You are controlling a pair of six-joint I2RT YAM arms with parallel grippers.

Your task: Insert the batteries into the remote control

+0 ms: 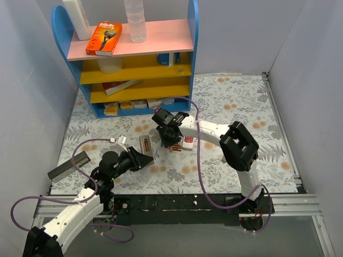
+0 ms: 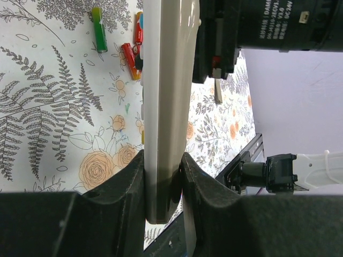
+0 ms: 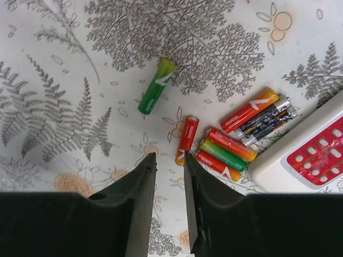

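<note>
My left gripper (image 1: pixel 142 157) is shut on the near end of the pale remote control (image 1: pixel 144 144), which it holds well above the table. In the left wrist view the remote (image 2: pixel 163 96) shows edge-on between the pads. Several red, green and dark batteries (image 1: pixel 174 148) lie in a cluster on the floral cloth right of the remote. My right gripper (image 1: pixel 168 139) hovers over them, narrowly open and empty. In the right wrist view its tips (image 3: pixel 170 160) sit just near of a lone red battery (image 3: pixel 187 140). A green battery (image 3: pixel 156 87) lies apart, and the cluster (image 3: pixel 230 147) lies to the right.
A red-and-white remote (image 1: pixel 188 142) lies against the battery cluster and shows in the right wrist view (image 3: pixel 316 152). A blue shelf (image 1: pixel 134 64) with boxes and bottles stands at the back left. A dark flat bar (image 1: pixel 69 165) lies at the left edge. Walls close both sides.
</note>
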